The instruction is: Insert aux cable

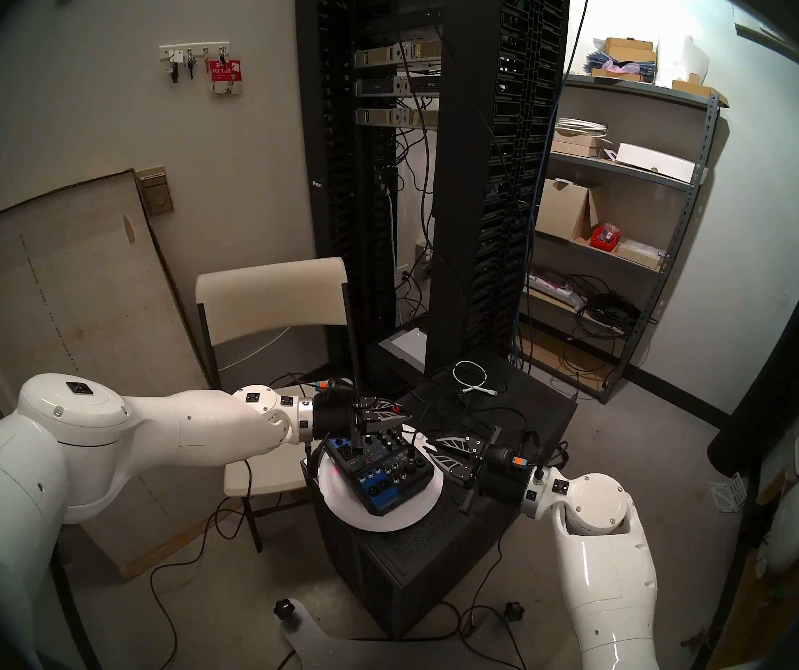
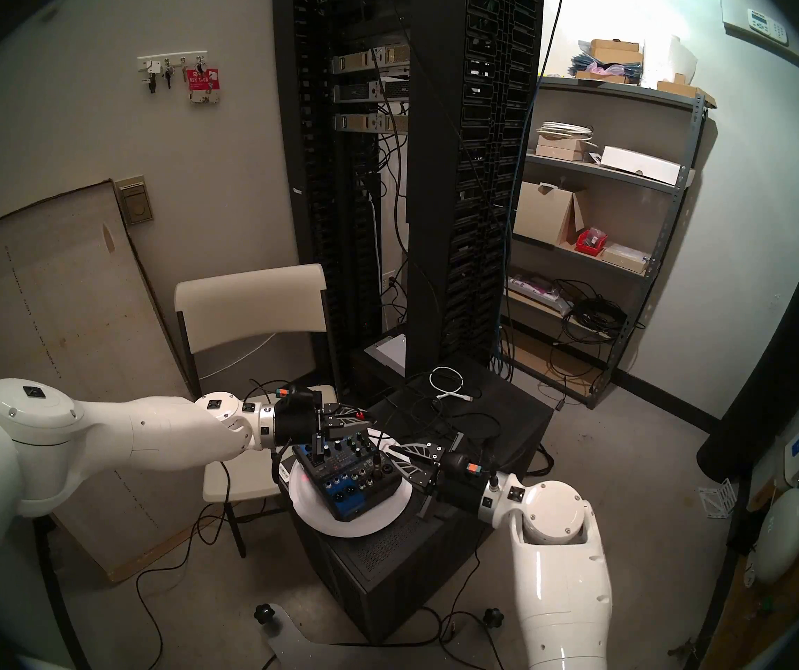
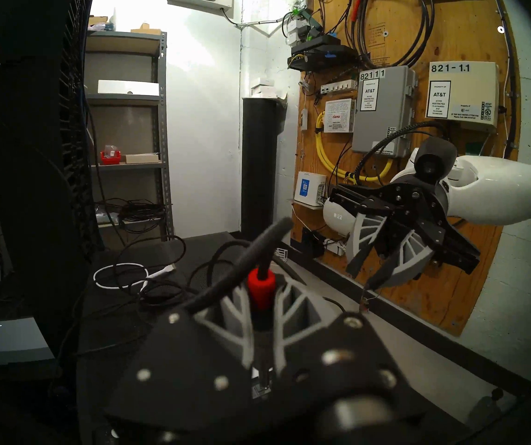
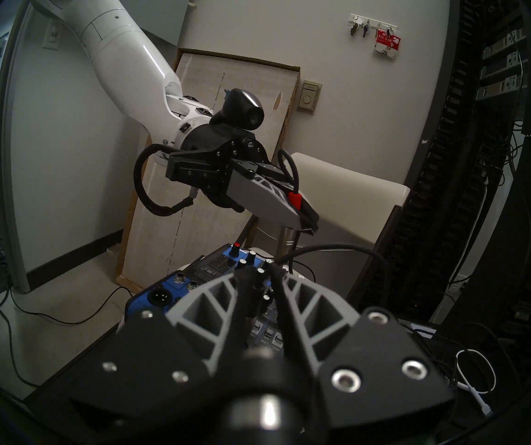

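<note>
The aux cable's plug, black with a red band [image 3: 260, 290], sits between the fingers of my left gripper [image 1: 405, 416], which is shut on it. Its thin black cable loops away over the black case. That gripper hovers above the far edge of the blue-and-black audio mixer [image 1: 378, 471], also seen from the right wrist as the left gripper [image 4: 306, 219] with the red band [image 4: 293, 198]. My right gripper [image 1: 429, 451] reaches in from the right at the mixer's far right edge, jaws a little apart. Another black plug [image 2: 377, 463] stands in the mixer right at its fingertips; whether they touch it is unclear.
The mixer lies on a white round plate [image 1: 339, 504] on a black case [image 1: 436, 533]. A white coiled cable [image 1: 470, 376] and loose black cables lie on the case behind. A beige folding chair [image 1: 272, 292] stands at the left, a tall server rack [image 1: 460, 171] behind, metal shelves [image 1: 629, 171] at the right.
</note>
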Controlling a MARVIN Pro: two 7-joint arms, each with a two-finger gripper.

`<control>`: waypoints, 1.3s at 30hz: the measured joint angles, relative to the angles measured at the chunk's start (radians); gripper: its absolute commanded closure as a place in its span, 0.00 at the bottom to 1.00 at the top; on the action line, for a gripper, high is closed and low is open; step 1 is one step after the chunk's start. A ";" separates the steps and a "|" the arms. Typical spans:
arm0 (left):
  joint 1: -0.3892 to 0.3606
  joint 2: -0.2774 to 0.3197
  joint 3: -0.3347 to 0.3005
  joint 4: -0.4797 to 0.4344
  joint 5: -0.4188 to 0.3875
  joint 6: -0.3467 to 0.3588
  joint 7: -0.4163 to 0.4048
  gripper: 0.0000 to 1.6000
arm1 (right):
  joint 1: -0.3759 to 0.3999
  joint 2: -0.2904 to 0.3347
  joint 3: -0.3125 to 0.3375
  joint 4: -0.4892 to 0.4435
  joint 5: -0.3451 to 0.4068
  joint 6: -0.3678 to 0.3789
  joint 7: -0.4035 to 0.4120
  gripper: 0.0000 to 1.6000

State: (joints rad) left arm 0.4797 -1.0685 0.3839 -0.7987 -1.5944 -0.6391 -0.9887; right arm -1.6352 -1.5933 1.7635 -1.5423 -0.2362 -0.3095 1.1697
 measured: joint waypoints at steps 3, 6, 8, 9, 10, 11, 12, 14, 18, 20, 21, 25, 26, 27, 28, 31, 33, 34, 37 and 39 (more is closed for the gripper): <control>0.001 -0.014 0.000 0.021 -0.001 0.008 -0.023 1.00 | 0.000 0.000 0.001 0.000 0.000 0.000 0.000 0.55; 0.001 -0.021 -0.002 0.025 -0.001 0.010 -0.035 1.00 | 0.000 0.000 0.003 0.000 0.001 0.000 0.001 0.55; 0.000 -0.024 -0.003 0.023 0.000 0.010 -0.040 1.00 | 0.000 0.000 0.003 0.001 0.001 0.000 0.002 0.56; 0.000 -0.025 -0.003 0.022 0.000 0.009 -0.041 1.00 | 0.000 0.000 0.004 0.001 0.001 0.000 0.002 0.56; -0.001 -0.025 -0.003 0.019 0.001 0.008 -0.041 1.00 | 0.000 0.000 0.004 0.001 0.001 0.000 0.002 0.56; -0.002 -0.025 -0.003 0.016 0.001 0.007 -0.041 1.00 | 0.000 0.000 0.004 0.002 0.001 0.000 0.003 0.56; -0.002 -0.025 -0.002 0.012 0.002 0.006 -0.041 1.00 | 0.000 0.000 0.004 0.002 0.001 0.000 0.004 0.56; -0.004 -0.025 -0.001 0.005 0.004 0.005 -0.038 1.00 | 0.000 0.000 0.004 0.003 0.001 0.000 0.004 0.56; -0.009 -0.017 0.005 -0.023 0.020 0.000 -0.015 1.00 | 0.000 0.000 0.005 0.003 0.001 0.000 0.005 0.55; -0.010 -0.011 0.007 -0.036 0.027 -0.001 -0.005 1.00 | 0.000 0.000 0.005 0.003 0.001 0.000 0.006 0.55; -0.011 -0.005 0.009 -0.045 0.031 -0.001 0.003 1.00 | 0.000 0.000 0.006 0.003 0.001 0.000 0.006 0.55; -0.011 0.014 0.014 -0.071 0.047 -0.002 0.025 1.00 | 0.000 0.000 0.006 0.003 0.001 0.000 0.007 0.56; -0.011 0.017 0.015 -0.073 0.048 -0.002 0.028 1.00 | 0.000 0.000 0.006 0.003 0.001 0.000 0.007 0.56; -0.011 0.020 0.015 -0.075 0.050 -0.002 0.031 1.00 | 0.000 0.000 0.006 0.003 0.001 0.000 0.008 0.56; -0.010 0.024 0.015 -0.077 0.052 -0.002 0.036 1.00 | 0.000 0.000 0.006 0.003 0.001 -0.001 0.008 0.55; -0.005 0.028 0.015 -0.076 0.050 -0.002 0.043 1.00 | 0.000 -0.001 0.007 0.003 0.001 -0.001 0.009 0.56; -0.001 0.028 0.013 -0.069 0.046 -0.002 0.044 1.00 | 0.000 -0.001 0.007 0.003 0.001 -0.002 0.009 0.56; 0.003 0.025 0.013 -0.055 0.042 -0.002 0.044 1.00 | 0.000 -0.001 0.007 0.003 0.001 -0.002 0.009 0.56; 0.010 0.017 0.010 -0.030 0.038 -0.003 0.041 1.00 | 0.000 -0.002 0.008 0.003 0.001 -0.003 0.010 0.56; 0.013 0.010 0.008 -0.013 0.035 -0.003 0.034 1.00 | 0.000 -0.002 0.008 0.003 0.001 -0.003 0.010 0.56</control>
State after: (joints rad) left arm 0.4923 -1.0589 0.3914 -0.8117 -1.5593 -0.6419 -0.9547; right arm -1.6349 -1.5955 1.7715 -1.5388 -0.2355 -0.3123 1.1795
